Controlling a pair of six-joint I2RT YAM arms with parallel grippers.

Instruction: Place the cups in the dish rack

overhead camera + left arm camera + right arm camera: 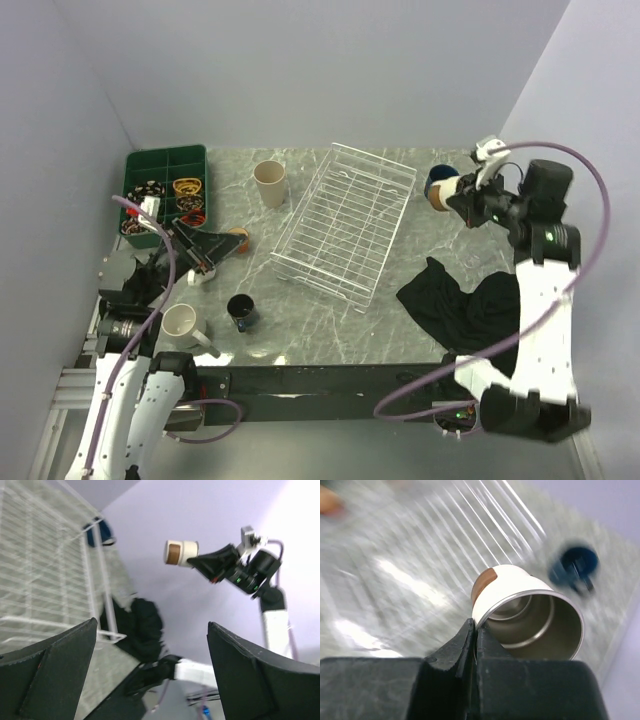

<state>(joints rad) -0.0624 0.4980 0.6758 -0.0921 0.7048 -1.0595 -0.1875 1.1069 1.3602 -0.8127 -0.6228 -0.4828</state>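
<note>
Cups are spread over the grey marbled table (330,335) around the white wire dish rack (345,225). A tall beige tumbler (269,184) stands upright just left of its far end, a small orange cup (240,235) lies off its left side, and a small navy cup (241,312) and a white mug (180,322) stand nearer the arm bases, all outside the rack. The top view puts the right gripper (462,198) beyond the rack's far right corner with a brown-and-cream cup (447,192) at its tip, partly covering a dark blue mug (438,177). How it grips cannot be read there. The right wrist camera shows it: the two fingers (455,655) are pressed together on the cup's rim, mouth towards the lens and brown base pointing away, with the blue mug and the blurred rack wires below. Only the left wrist camera shows the height, with the cup tipped on its side in the air against the wall, clear of the table. The left gripper (222,245) is high above the table, and its own view shows the fingers (50,670) spread wide with nothing between them, facing the rack and a black cloth (455,300). A dark green tray (167,190) sits in the far left corner.
</note>
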